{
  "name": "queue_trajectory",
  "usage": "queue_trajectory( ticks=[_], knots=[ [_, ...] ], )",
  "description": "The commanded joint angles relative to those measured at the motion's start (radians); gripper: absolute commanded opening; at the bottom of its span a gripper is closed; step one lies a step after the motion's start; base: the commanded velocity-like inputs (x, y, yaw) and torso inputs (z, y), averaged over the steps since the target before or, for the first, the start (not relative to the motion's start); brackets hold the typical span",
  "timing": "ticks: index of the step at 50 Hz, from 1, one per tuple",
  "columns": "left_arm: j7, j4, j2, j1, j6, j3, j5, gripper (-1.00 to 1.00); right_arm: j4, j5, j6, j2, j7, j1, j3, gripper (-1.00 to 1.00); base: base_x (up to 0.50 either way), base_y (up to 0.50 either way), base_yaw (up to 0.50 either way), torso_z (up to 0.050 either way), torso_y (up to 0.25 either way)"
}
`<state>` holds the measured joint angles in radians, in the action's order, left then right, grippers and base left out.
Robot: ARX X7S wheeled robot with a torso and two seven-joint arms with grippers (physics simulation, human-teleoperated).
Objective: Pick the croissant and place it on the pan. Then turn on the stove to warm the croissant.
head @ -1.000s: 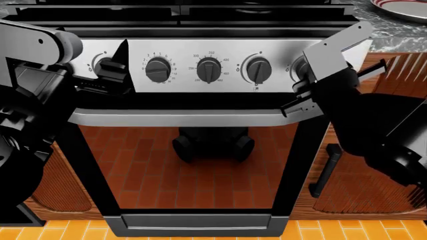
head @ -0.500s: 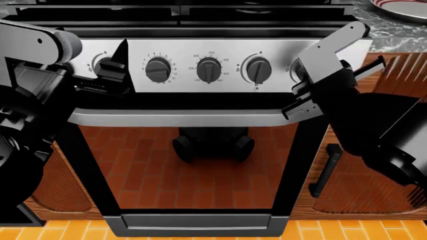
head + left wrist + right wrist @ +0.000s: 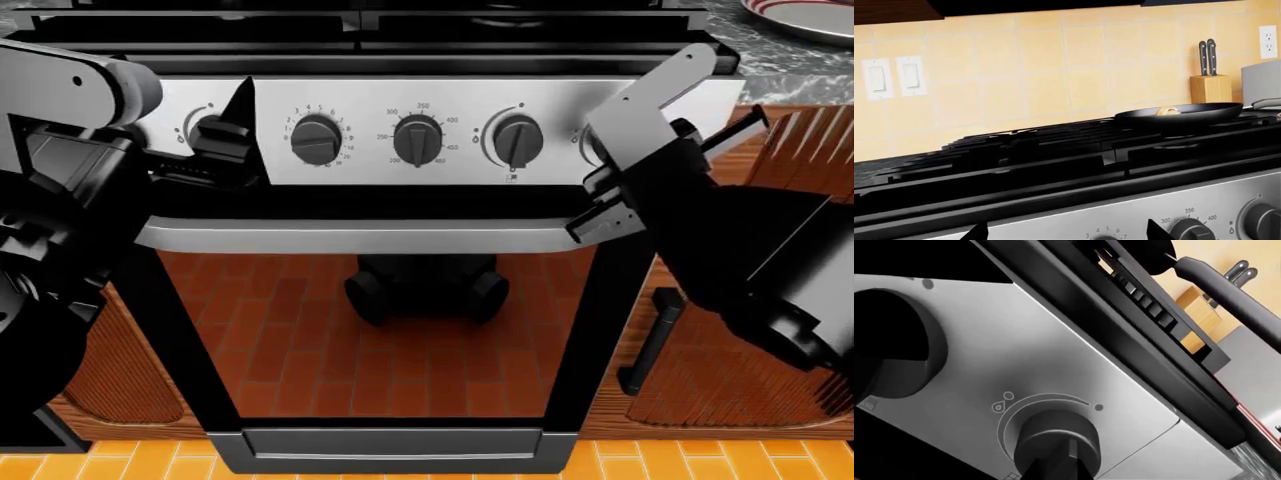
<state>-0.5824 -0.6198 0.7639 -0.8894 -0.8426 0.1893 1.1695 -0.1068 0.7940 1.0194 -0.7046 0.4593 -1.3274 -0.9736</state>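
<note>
The croissant (image 3: 1167, 111) lies in the black pan (image 3: 1181, 117) on the stove's grated top (image 3: 1054, 150). The pan's long handle (image 3: 1227, 290) also shows in the right wrist view. In the head view the stove's stainless panel (image 3: 427, 95) faces me. My right gripper (image 3: 595, 160) is at the far right knob (image 3: 1054, 437); its fingertips (image 3: 1057, 471) close around the knob's ridge. My left gripper (image 3: 220, 150) hangs open and empty in front of the panel's left side, its tips (image 3: 1067, 235) wide apart.
Other knobs (image 3: 416, 140) line the panel. The silver oven door handle (image 3: 374, 237) runs just below both grippers. A red-striped plate (image 3: 801, 15) sits on the counter at right. A knife block (image 3: 1209, 87) stands behind the pan. Wooden cabinets flank the oven.
My right gripper has rolled a little anticlockwise at the far right knob, its white bracket swinging left. The left arm has not moved.
</note>
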Motion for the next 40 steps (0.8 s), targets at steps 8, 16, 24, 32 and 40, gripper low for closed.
queue_trajectory(
  ticks=[8,16,24,32,40],
  knots=[
    [0.003,0.000,0.002,0.001,0.006,0.002,-0.003,1.00,-0.011,-0.021,0.024,-0.008,-0.020,-0.019,-0.054,-1.00,0.00,0.00,0.00,0.000,0.000],
    [0.001,0.000,0.002,0.002,0.008,0.002,-0.002,1.00,-0.019,-0.050,0.035,-0.006,-0.039,-0.035,-0.095,-1.00,0.00,0.00,0.00,0.000,0.000],
    [-0.001,0.000,0.002,0.002,0.010,0.002,-0.002,1.00,-0.027,-0.070,0.045,-0.006,-0.054,-0.049,-0.126,-1.00,0.00,0.00,0.00,0.000,0.000],
    [-0.002,0.000,0.003,0.002,0.011,0.004,-0.002,1.00,-0.031,-0.070,0.047,-0.009,-0.058,-0.049,-0.130,-1.00,0.00,0.00,0.00,0.000,0.000],
    [-0.003,0.000,0.004,0.001,0.011,0.005,-0.002,1.00,-0.035,-0.068,0.051,-0.009,-0.058,-0.048,-0.132,-1.00,0.00,0.00,0.00,0.000,0.000]
  ],
)
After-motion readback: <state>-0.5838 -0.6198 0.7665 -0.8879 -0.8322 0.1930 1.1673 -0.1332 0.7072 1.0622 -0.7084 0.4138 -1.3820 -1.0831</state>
